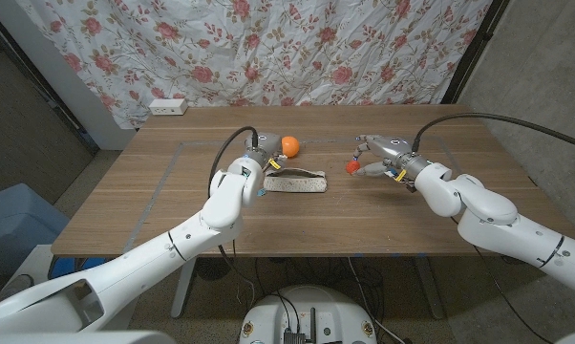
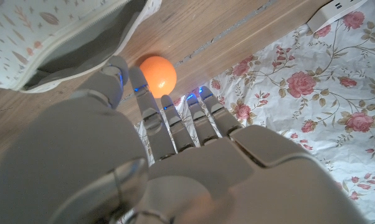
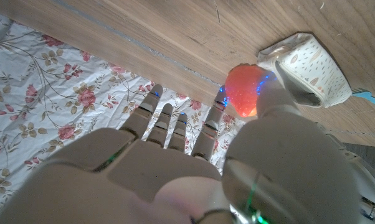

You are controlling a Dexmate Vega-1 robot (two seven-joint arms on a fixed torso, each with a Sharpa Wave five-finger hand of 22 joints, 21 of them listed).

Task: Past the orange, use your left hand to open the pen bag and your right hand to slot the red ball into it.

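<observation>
Head view: pen bag [image 1: 296,182] lies mid-frame, orange [image 1: 289,145] just behind; left hand [image 1: 256,161] at the bag's left end, grip unclear; right hand [image 1: 375,157] pinches red ball [image 1: 351,166].
Left wrist view: bag mouth gapes.
Right wrist view: thumb presses the ball.
Writing: none readable.

Head view: looked down from above the robot over the wooden table [image 1: 297,225], toward the floral cloth [image 1: 268,48] behind, arms entering from the bottom corners.

Left wrist view: looked close along the palm of the left hand [image 2: 156,162], turned upside down, toward the orange [image 2: 158,73], the pen bag [image 2: 56,40] and the cloth.

Right wrist view: looked close along the right hand [image 3: 194,168] toward the red ball [image 3: 245,90] and the bag's end.

Shared by all three: pen bag, tabletop, cloth.
</observation>
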